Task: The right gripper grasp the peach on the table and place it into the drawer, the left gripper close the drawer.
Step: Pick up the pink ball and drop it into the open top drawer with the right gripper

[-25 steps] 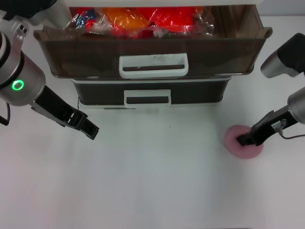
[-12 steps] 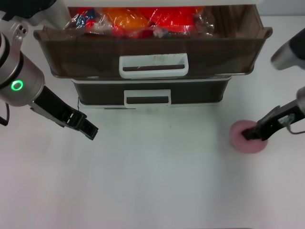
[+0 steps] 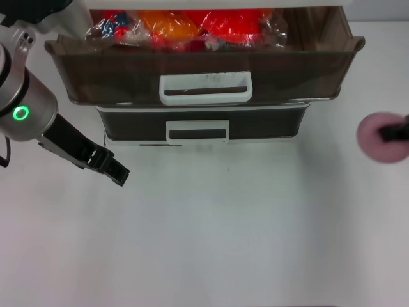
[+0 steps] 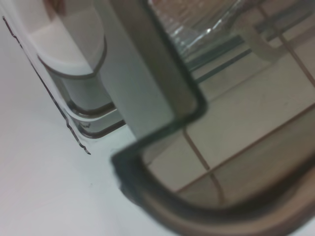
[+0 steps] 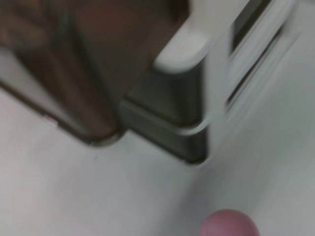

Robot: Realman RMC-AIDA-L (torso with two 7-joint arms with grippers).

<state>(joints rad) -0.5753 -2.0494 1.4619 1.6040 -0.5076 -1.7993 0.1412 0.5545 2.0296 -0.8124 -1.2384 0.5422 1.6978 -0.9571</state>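
In the head view, the peach (image 3: 381,137) sits at about 3 o'clock, at the frame's right edge, with the right gripper (image 3: 391,133) showing only as a dark tip laid across its outer side; the jaws appear to be pinching the fruit, though most of the gripper is out of frame. The peach hangs above the worktop. The drawer (image 3: 204,57) stands pulled out at 12 o'clock, its long axis running from 9 to 3 o'clock, red and orange packets (image 3: 185,29) inside and the white loop handle (image 3: 205,88) at its front. From the peach, the drawer's open right end lies toward 10 o'clock, so the carry has to go up and over the front wall there. The left gripper (image 3: 117,173) hovers at 9 o'clock, jaws pressed together, nearer the handle than the right arm is

The left wrist view shows only the drawer's brown corner up close

The right wrist view shows the peach (image 5: 229,223) at 6 o'clock, the cabinet corner beyond; its own jaws are not visible
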